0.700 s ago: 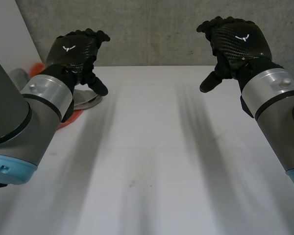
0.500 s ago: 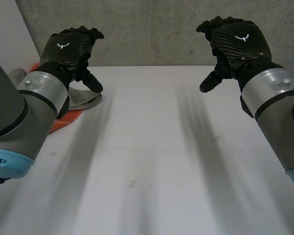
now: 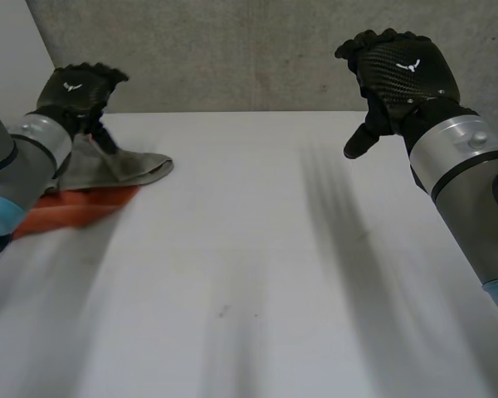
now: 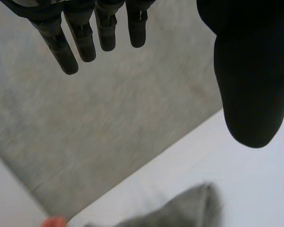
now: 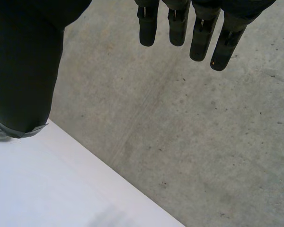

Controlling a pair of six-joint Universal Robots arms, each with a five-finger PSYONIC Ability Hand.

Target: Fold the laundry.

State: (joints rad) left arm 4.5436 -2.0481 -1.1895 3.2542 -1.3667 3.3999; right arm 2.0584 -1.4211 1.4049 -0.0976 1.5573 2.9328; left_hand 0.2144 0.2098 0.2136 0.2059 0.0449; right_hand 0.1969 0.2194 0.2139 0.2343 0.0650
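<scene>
A grey cloth (image 3: 124,166) lies on an orange cloth (image 3: 75,206) at the table's far left edge. My left hand (image 3: 75,91) hovers over the back of that pile, open, holding nothing. In the left wrist view its fingers (image 4: 80,33) hang straight and apart from the thumb (image 4: 253,80), with the grey cloth (image 4: 189,208) below and the orange cloth (image 4: 54,221) just peeking beside it. My right hand (image 3: 402,75) is raised over the far right of the table, open and empty. Its fingers (image 5: 189,28) are straight in the right wrist view.
The white table (image 3: 249,265) spreads bare between both arms. A grey concrete wall (image 3: 249,50) rises right behind the table's far edge. A white panel (image 3: 12,58) stands at the far left.
My left arm has swung to the left, carrying its hand over the cloth pile and uncovering more of the grey and orange cloths. The right hand has stayed in place.
</scene>
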